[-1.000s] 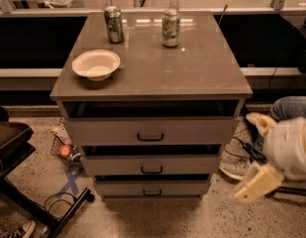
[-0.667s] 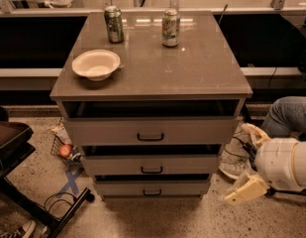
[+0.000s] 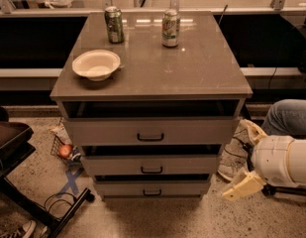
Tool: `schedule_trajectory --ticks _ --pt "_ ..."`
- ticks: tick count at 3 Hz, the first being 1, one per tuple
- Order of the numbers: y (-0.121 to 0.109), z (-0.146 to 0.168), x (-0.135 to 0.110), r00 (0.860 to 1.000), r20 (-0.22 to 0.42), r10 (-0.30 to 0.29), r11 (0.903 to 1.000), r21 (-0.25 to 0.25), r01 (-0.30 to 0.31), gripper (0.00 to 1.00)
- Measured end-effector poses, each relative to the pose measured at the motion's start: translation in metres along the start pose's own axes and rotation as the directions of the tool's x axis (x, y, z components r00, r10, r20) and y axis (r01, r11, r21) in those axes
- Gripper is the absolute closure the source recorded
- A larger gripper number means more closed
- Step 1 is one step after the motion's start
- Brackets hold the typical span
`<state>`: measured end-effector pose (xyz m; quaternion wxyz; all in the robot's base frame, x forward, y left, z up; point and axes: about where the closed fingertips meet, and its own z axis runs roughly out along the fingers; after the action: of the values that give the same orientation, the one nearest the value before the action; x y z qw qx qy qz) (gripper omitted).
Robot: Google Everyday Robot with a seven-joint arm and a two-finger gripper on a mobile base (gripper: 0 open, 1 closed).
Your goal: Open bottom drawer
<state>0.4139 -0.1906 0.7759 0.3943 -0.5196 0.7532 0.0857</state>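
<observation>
The grey cabinet [image 3: 192,71] has three drawers. The bottom drawer [image 3: 118,188] is the lowest, with a shallow wide front and a small dark bar handle [image 3: 152,193]; its front sits roughly flush under the middle drawer [image 3: 113,164]. My gripper [image 3: 250,157] is at the right of the cabinet, beside its right side at the height of the middle and bottom drawers, apart from the handle. Its two cream fingers [image 3: 241,186] are spread apart with nothing between them.
A white bowl [image 3: 96,64] and two cans [image 3: 113,25] [image 3: 170,28] stand on the cabinet top. A person's knee and shoe [image 3: 286,117] are at the right behind my arm. A dark chair base [image 3: 38,209] and a small basket [image 3: 63,150] lie on the floor at the left.
My gripper and arm have moved left and down, closer to the cabinet's right side. The drawers have not moved.
</observation>
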Motion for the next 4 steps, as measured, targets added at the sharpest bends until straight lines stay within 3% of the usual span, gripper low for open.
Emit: schedule_trajectory --ticks 1,2,4 --pt "0.014 0.046 0.022 0.999 -0.050 0.020 0.9992 -0.034 -0.021 0.00" --pt "0.011 0.096 0.057 0.997 -0.064 0.042 0.9991 -0.007 -0.042 0.00" --pt "0.022 0.191 0.136 0.995 -0.043 0.093 0.9954 -0.019 -0.094 0.00"
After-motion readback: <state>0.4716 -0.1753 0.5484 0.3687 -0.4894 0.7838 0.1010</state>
